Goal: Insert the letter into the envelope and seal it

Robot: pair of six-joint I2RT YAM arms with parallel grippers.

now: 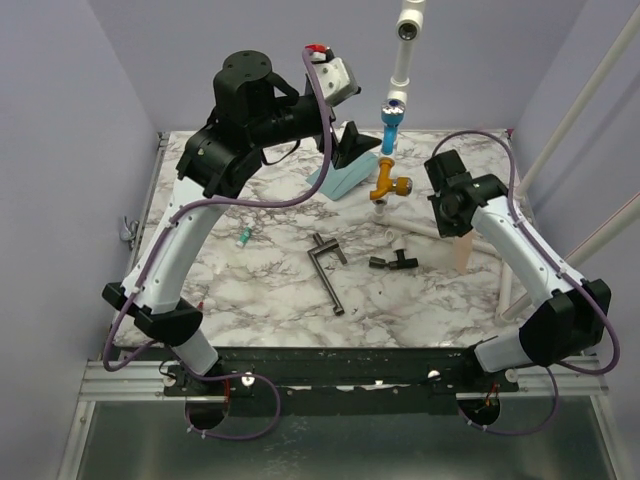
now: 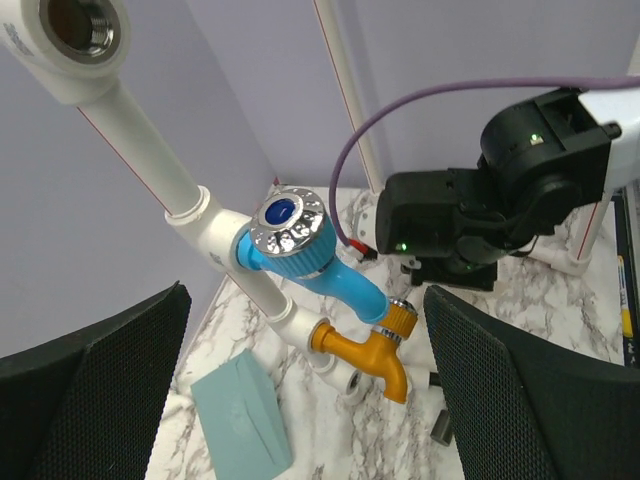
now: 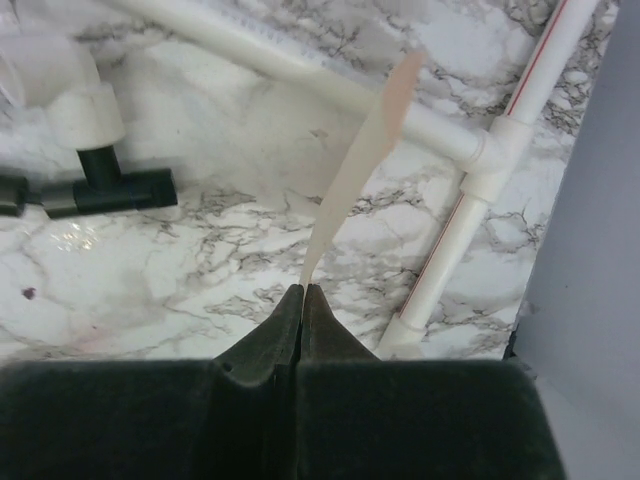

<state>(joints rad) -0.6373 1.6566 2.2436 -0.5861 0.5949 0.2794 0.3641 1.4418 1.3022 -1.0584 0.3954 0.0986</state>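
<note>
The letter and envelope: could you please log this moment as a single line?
right gripper: shut on letter edge | left gripper: open, near envelope, not touching | letter: not yet in envelope

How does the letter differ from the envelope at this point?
Colour: the letter is tan, the envelope teal.
Hold: the letter is pinched between the shut right fingers and sticks out from their tips. The envelope lies loose on the table, below the open left fingers.
Place: the letter is on the right side, the envelope at the far middle by the orange tap.
Both are thin paper.
</note>
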